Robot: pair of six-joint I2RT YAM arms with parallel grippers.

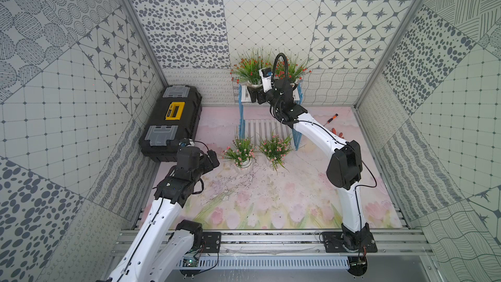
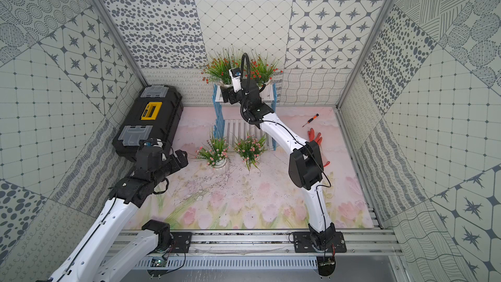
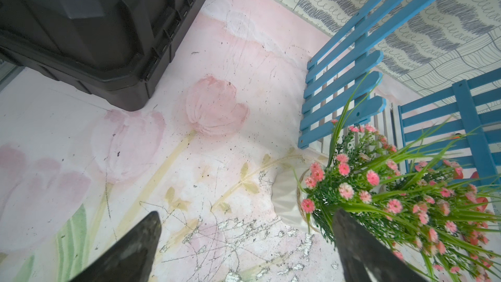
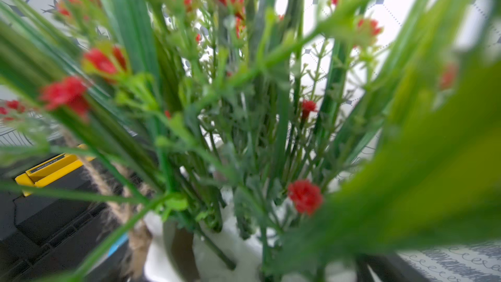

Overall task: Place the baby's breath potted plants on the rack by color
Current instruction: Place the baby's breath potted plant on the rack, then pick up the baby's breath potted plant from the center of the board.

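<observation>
At the far left, a black and yellow toolbox (image 1: 170, 123) is seen lying on the tabletop (image 1: 271, 199), close to the side wall. Just beside its near corner the left end effector (image 1: 215, 159) is held well above the tabletop. In the left wrist view its fingers (image 3: 130, 250) are spread wide apart and nothing is held between them (only the flower-printed surface is seen in the gap).

Near it, to the right, the first pink plant (image 1: 241, 150) stands upright in its white ribbed pot on the tabletop. The second pink plant (image 1: 275, 148) is placed just beside it, with its pot hidden by leaves in both top views. Both are found right in front of the lower shelf of the rack (image 1: 260, 128).

On the upper shelf, the left red plant (image 1: 249, 69) and the right red plant (image 1: 295, 68) are set side by side before the back wall. The right end effector (image 1: 253, 94) is found at this shelf, just beside the pot of the left red plant. The right wrist view is filled with blurred leaves and red flowers; the end effector is wide open, but it cannot be told whether the pot is gripped.

Further right, a screwdriver (image 1: 330, 118) with an orange handle lies on the tabletop, and an orange glove (image 2: 315, 136) is partly covered by the right arm.
</observation>
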